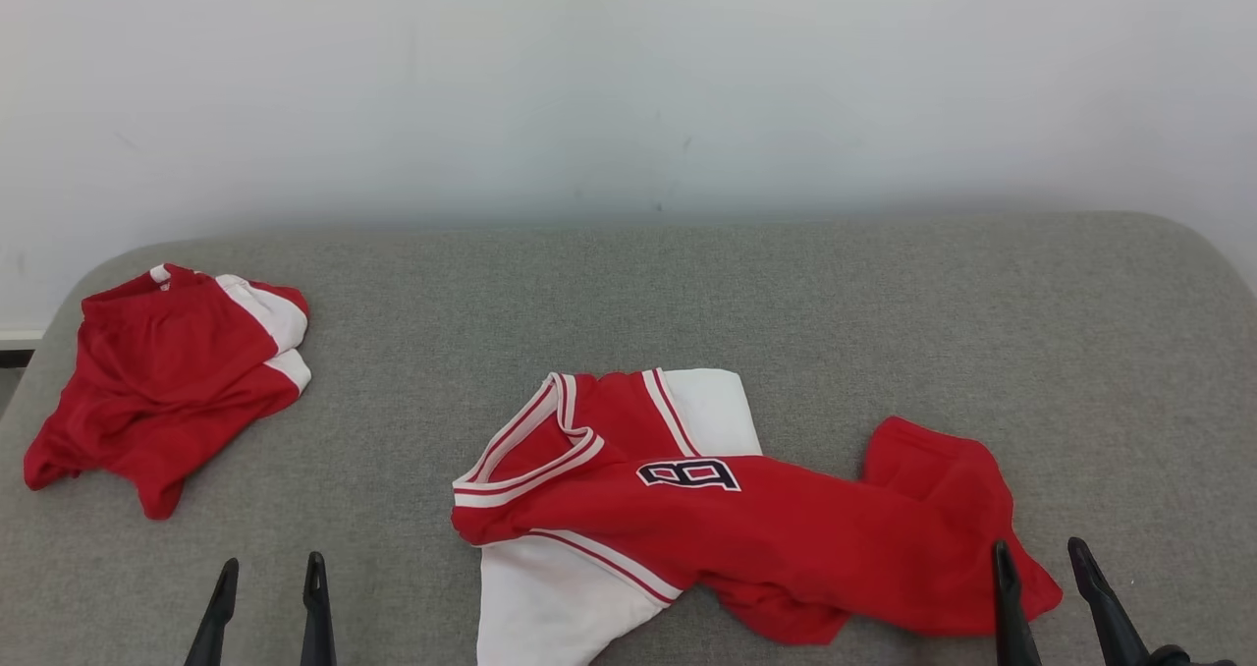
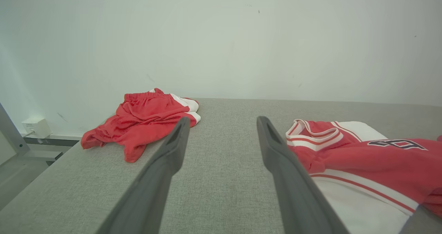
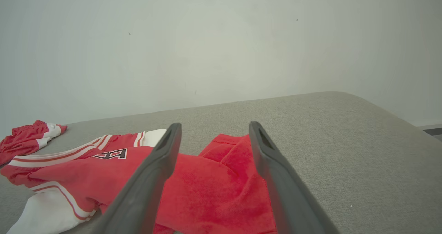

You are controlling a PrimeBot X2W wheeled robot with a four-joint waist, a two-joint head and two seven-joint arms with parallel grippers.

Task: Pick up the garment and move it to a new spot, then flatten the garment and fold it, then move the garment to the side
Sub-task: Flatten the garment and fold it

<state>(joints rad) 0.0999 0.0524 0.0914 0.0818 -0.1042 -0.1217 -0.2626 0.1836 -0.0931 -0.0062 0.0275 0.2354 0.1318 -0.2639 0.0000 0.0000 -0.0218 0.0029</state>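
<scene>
You've barely started, I'd judge: the rumpled red-and-white fabric sports jersey (image 1: 707, 528) lies unfolded at centre-front of the grey cloth-covered tabletop (image 1: 687, 293), w/ left gripper (image 1: 273, 560) & right gripper (image 1: 1039, 545) both spread wide, empty, so flatten, fold & side-move remain; only print looks like "8".

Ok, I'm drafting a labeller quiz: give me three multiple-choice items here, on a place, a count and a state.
1. Where on the grey surface do the red shorts lie? A far left B centre C far right
2. Garments on it? A one B two C three
3. The left tool and right tool are: A both shut B both open C one shut
Key: 1 A, shorts sit by the left edge; 2 B, shorts plus the jersey; 3 B, each stands spread, pinching nothing.
</scene>
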